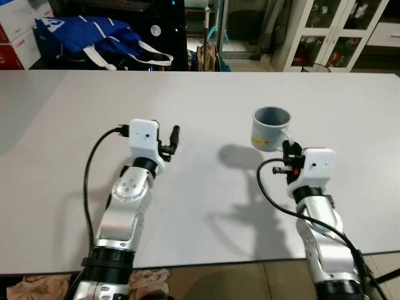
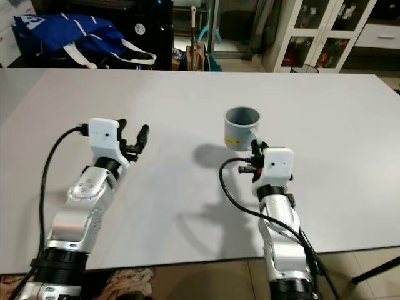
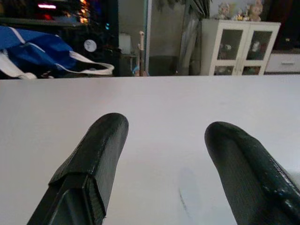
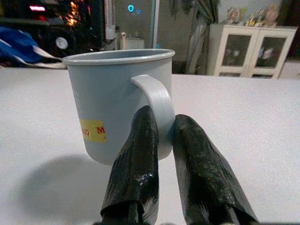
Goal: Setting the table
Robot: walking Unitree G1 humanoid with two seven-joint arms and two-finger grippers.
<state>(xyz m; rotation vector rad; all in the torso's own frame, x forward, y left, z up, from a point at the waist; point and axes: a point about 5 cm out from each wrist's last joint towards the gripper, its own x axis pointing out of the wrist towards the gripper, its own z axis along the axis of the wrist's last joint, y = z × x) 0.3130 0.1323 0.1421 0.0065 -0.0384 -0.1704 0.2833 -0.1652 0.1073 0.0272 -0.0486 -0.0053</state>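
Observation:
A grey-blue mug [image 1: 271, 125] with a yellow label stands upright right of centre over the white table [image 1: 187, 94]. It seems to hang just above the surface, its shadow cast to the left. My right gripper [image 4: 164, 126] is shut on the mug's handle [image 4: 157, 101] from the near side, and its fingers [image 1: 287, 149] point away from me. Left of centre, my left gripper [image 1: 172, 140] hovers low over bare tabletop. Its fingers [image 3: 101, 140] are spread open with nothing between them.
Beyond the table's far edge lies a blue bag [image 1: 94, 37] with white straps at the left. White glass-door cabinets [image 1: 337, 31] stand at the back right. The table's front edge [image 1: 206, 262] runs just under my forearms, with crumpled cloth [image 1: 150, 281] on the floor below.

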